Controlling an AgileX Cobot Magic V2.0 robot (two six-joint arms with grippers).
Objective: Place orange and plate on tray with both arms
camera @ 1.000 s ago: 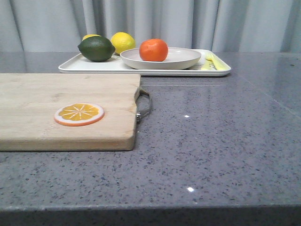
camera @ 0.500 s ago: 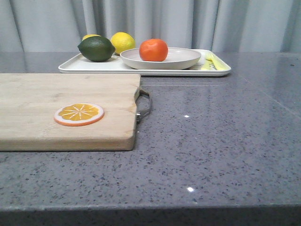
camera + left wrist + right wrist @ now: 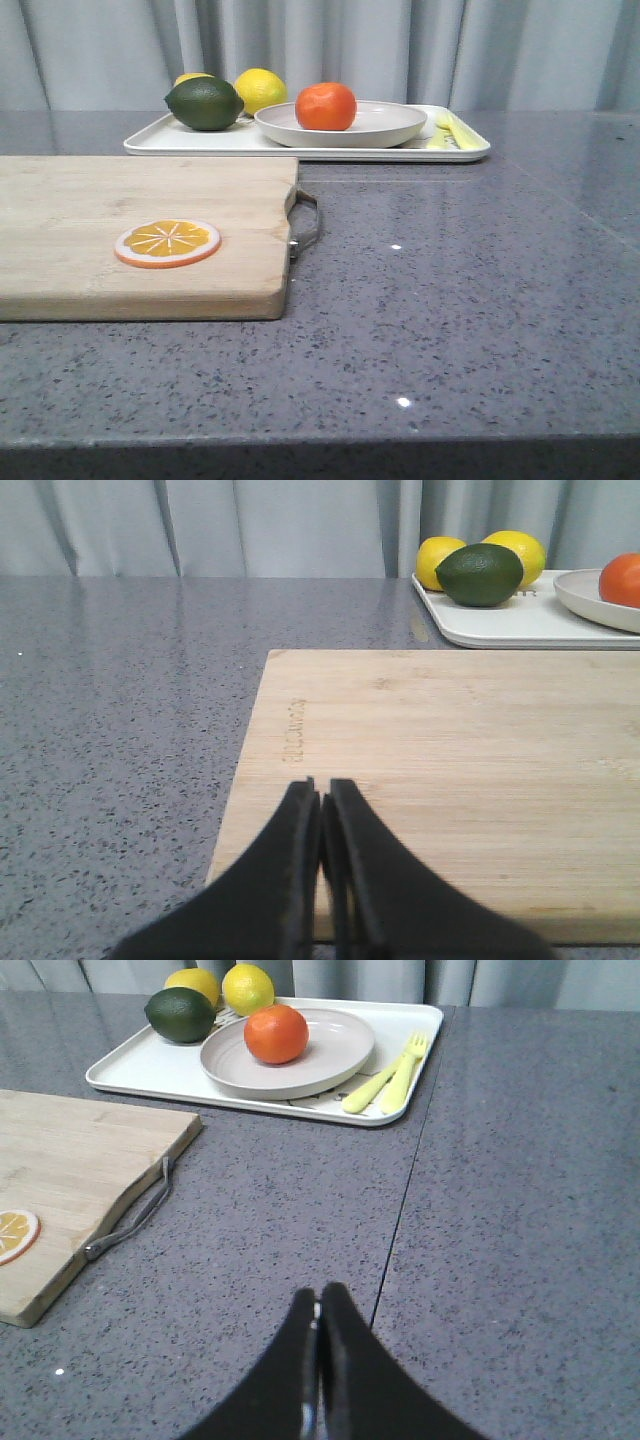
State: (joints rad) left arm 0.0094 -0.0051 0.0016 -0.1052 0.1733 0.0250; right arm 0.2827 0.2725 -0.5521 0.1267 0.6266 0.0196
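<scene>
The orange sits in the plate, and the plate rests on the tray at the far side of the worktop, beside a lime and lemons. By these views the placing looks done. Left gripper and right gripper both hang pressed together, holding nothing, well apart from the tray. The sound move is to keep both arms clear so nothing gets nudged.

Item count: one orange; one plate; one tray; two lemons; one dark green lime; one orange slice; one wooden cutting board with one metal handle; two yellow utensils, of which one is a fork.
</scene>
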